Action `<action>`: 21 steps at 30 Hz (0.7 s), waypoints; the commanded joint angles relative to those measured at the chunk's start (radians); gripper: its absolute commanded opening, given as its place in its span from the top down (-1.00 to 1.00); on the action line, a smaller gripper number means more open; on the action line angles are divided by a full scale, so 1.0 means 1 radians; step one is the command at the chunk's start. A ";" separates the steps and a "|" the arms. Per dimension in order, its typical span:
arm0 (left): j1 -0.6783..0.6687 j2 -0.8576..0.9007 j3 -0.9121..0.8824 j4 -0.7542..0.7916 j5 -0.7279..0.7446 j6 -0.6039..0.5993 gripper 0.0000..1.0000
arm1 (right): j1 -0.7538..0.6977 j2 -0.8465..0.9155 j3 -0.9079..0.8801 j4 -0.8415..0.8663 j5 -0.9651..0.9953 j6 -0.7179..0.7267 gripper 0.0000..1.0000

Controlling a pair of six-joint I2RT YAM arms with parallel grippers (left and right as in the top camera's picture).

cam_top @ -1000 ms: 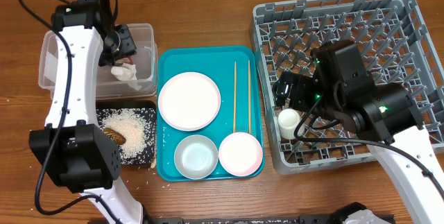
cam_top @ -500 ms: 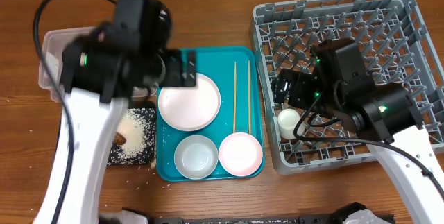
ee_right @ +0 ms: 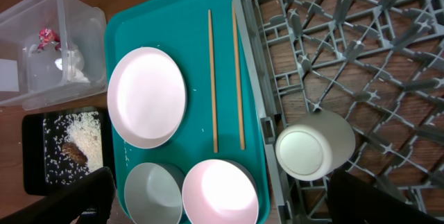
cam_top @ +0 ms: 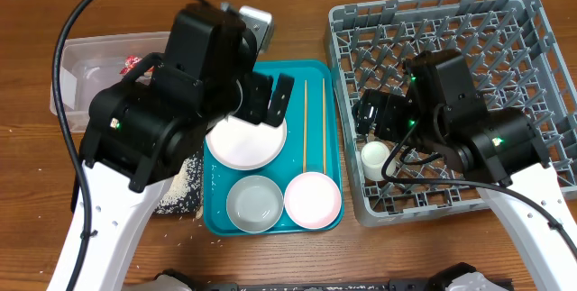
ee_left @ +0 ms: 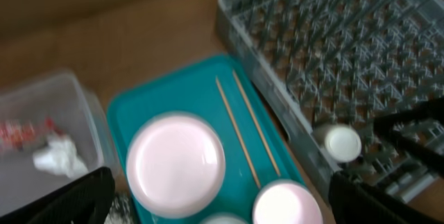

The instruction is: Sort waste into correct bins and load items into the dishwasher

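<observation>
My left gripper (cam_top: 269,100) hangs open and empty above the white plate (cam_top: 245,140) on the teal tray (cam_top: 225,79). Two chopsticks (cam_top: 305,124) lie right of the plate. A grey-white bowl (cam_top: 254,203) and a pink bowl (cam_top: 313,199) sit at the tray's front. The clear tub (ee_right: 28,78) holds the red wrapper (ee_right: 46,37) and the tissue (ee_right: 73,61). Rice (ee_right: 80,123) and a brown lump (ee_right: 73,151) lie in the black tray (ee_right: 35,154). My right gripper (cam_top: 371,115) is open well above the white cup (cam_top: 375,155), which lies in the grey rack (cam_top: 451,21).
My left arm (cam_top: 162,120) covers part of the tub, the black tray and the plate's left edge in the overhead view. Loose rice grains (cam_top: 180,217) lie on the wood beside the black tray. The rack's upright pegs (ee_right: 333,37) fill its floor.
My left gripper opened, left the tissue in the clear tub and swung right and up to hang over the teal tray. The right arm has not moved.
</observation>
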 commanded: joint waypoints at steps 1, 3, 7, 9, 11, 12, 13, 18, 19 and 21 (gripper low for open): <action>0.021 -0.091 -0.044 0.093 -0.021 0.225 -1.00 | -0.003 -0.002 -0.002 0.005 -0.002 0.002 -1.00; 0.053 -0.141 -0.084 0.148 -0.021 0.234 -1.00 | -0.003 -0.002 -0.002 0.005 -0.002 0.002 -1.00; 0.179 -0.257 -0.175 0.196 0.046 0.234 -1.00 | -0.003 -0.002 -0.002 0.005 -0.002 0.002 -1.00; 0.253 -0.330 -0.245 0.213 0.068 0.234 -1.00 | -0.003 -0.002 -0.002 0.005 -0.002 0.002 -1.00; 0.291 -0.399 -0.314 0.236 0.068 0.234 -1.00 | -0.003 -0.002 -0.002 0.005 -0.002 0.002 -1.00; 0.306 -0.437 -0.356 0.256 0.068 0.235 -1.00 | -0.003 -0.002 -0.002 0.005 -0.002 0.002 -1.00; 0.315 -0.466 -0.391 0.274 0.068 0.234 -1.00 | -0.003 -0.002 -0.002 0.005 -0.002 0.002 -1.00; 0.365 -0.666 -0.669 0.453 0.071 0.234 -1.00 | -0.003 -0.002 -0.002 0.005 -0.002 0.002 -1.00; 0.370 -0.705 -0.730 0.498 0.076 0.234 -1.00 | -0.003 -0.002 -0.002 0.005 -0.002 0.002 -0.99; 0.380 -0.818 -0.921 0.637 0.085 0.234 -1.00 | -0.003 -0.002 -0.002 0.005 -0.002 0.002 -1.00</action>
